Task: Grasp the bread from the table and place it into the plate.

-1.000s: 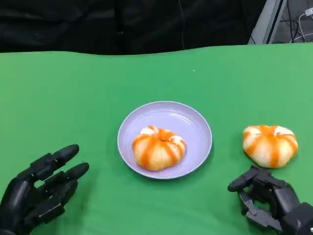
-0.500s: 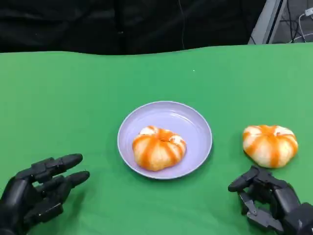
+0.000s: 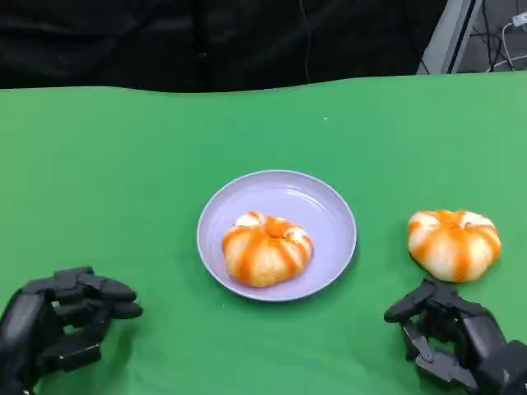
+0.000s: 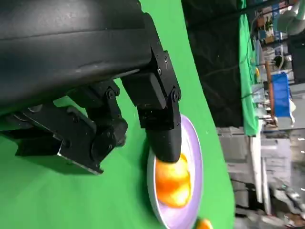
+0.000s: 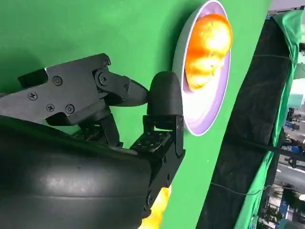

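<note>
Bread sits on the green counter at right of frame; another lies in the purple plate. Left hand curling closed, empty; right hand seemingly empty too.

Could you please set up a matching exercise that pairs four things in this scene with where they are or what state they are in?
Things:
1. plate
2. bread in the plate
3. bread on the table
4. left hand

Places or states:
A. lies on the green cloth just ahead of the right hand
B. fingers curling in, holding nothing
C. lilac, at the table's middle
D. rests inside the lilac dish

Pairs: 1-C, 2-D, 3-A, 4-B
</note>
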Available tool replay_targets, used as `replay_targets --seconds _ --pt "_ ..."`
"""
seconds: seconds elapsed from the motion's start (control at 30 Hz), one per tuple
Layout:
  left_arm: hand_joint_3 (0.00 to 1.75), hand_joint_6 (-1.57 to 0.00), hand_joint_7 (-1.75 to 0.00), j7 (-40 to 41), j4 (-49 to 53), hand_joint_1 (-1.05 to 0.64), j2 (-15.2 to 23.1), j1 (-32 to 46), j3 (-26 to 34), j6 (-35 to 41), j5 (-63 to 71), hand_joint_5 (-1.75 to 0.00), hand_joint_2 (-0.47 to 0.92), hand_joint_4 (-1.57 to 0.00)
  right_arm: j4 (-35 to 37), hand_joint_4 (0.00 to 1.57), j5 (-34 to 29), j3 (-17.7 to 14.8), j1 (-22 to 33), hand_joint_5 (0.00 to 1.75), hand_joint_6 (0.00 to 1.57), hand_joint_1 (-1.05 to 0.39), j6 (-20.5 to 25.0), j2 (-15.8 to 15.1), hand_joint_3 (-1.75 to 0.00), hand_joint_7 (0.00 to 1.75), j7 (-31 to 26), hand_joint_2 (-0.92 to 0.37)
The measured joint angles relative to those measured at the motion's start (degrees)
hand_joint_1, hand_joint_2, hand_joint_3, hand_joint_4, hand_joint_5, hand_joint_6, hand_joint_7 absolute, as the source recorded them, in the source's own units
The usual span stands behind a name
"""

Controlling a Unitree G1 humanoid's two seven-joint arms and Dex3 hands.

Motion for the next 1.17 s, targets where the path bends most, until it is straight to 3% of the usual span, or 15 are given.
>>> replay_targets --seconds 0.37,1.17 --pt "1.26 -1.05 -1.22 0.8 0.0 0.06 0.8 1.0 -0.2 -1.0 0.4 -1.47 0.5 -1.04 0.0 0.68 0.0 0.0 0.0 1.75 0.74 -0.15 0.0 0.0 -0.66 1.24 0.0 -0.83" --pt "1.24 -1.04 -1.25 0.2 0.3 0.08 1.2 1.2 -0.4 -1.8 0.0 -1.47 0.53 -1.06 -0.2 0.68 0.3 0.0 0.1 1.75 0.73 -0.16 0.0 -0.1 -0.65 1.25 0.1 -0.83"
